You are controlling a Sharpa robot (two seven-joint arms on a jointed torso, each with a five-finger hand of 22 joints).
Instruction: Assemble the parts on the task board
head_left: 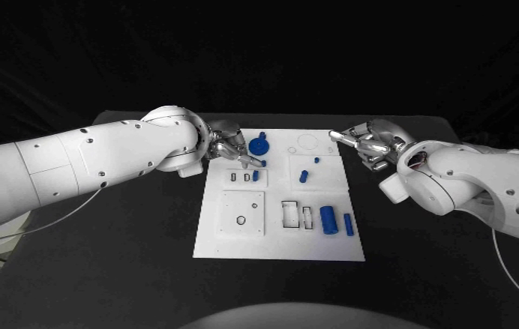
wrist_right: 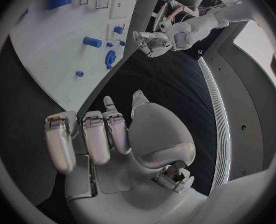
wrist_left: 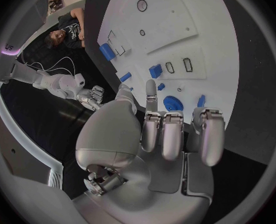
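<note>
bench: showing plain black, no pattern
task board: showing white, with thin dark outlines marking rectangular and round recesses
gear-shaped part: showing bright blue
large cylinder part: showing blue
slim bar part: showing blue, just beside the large cylinder
small parts near the board's middle: showing blue
left arm: showing white with small dark dots
left hand: showing silver with darker grey seams
right arm: showing white
right hand: showing silver, glinting pale on the fingers
</note>
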